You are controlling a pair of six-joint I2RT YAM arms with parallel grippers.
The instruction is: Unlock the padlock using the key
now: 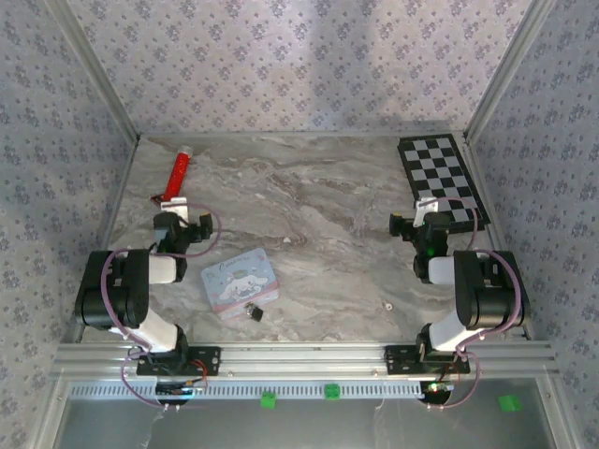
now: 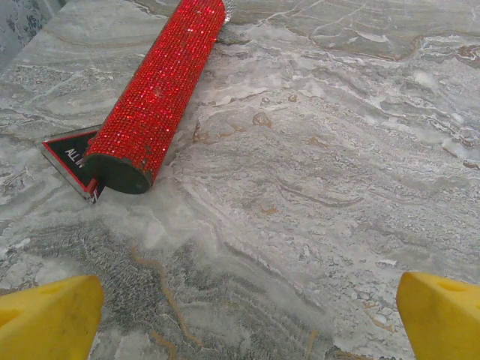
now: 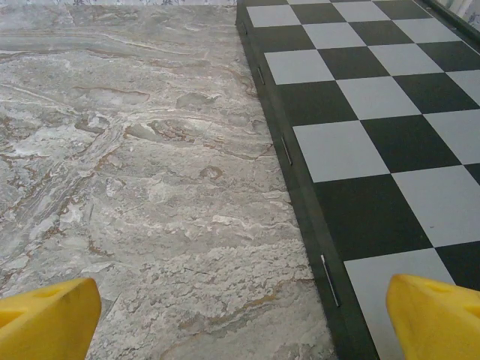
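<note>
Top external: both arms folded, elbows near; left gripper (image 1: 176,217) beyond the tin (image 1: 239,279), right gripper (image 1: 429,217) well right of it, both spread wide.

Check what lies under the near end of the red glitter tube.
A flat black card with a red border and white lettering pokes out from beneath the red tube, on the marble table. The tube covers the rest, cutting the lettering off.

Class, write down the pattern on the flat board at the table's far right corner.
Black-and-white checkerboard squares on the flat board, clearest in the right wrist view.
</note>
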